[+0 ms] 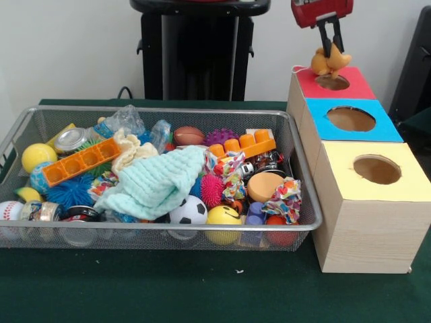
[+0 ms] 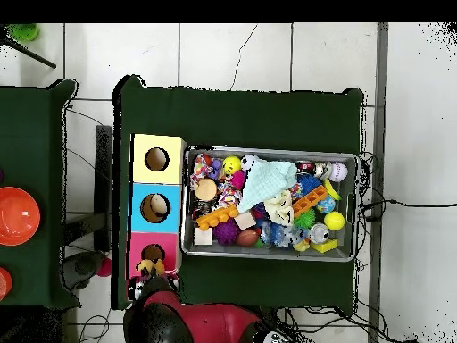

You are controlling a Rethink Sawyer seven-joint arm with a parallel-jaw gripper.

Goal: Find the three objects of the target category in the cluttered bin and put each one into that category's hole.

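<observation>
My pincer (image 1: 330, 42) hangs at the far right of the front view, its two dark fingers (image 1: 326, 32) closed around a small orange-yellow plush toy (image 1: 329, 62). I see the toy dangling just above the round hole in the red-topped box (image 1: 350, 85), apart from the box top as far as I can judge. In the overhead view the same toy (image 2: 149, 266) sits over the pink-red box (image 2: 138, 246), right by the arm's red and black body (image 2: 192, 323).

Next to the red-topped box stands the blue-topped box (image 1: 385, 129), and touching that, nearest the front camera, the yellow-topped box (image 1: 343, 171). All three have wooden sides and one round hole in the lid, lined up in a row on the green worktop (image 1: 202, 289).

Just beside the row sits the bin (image 1: 168, 229), a shallow wire-mesh basket resting on the worktop and packed full. I can pick out a pale mint cloth (image 1: 158, 182) draped across the middle, a small soccer ball (image 1: 188, 210) and a yellow smiley ball (image 1: 223, 217) against the near wall, an orange block strip (image 1: 81, 161) on the left, a second orange block (image 1: 244, 144) toward the back, a pink spiky ball (image 1: 212, 190), a blue spiky ball (image 1: 69, 191), a brown football (image 1: 188, 135) and a yellow ball (image 1: 38, 156) at the left end.
</observation>
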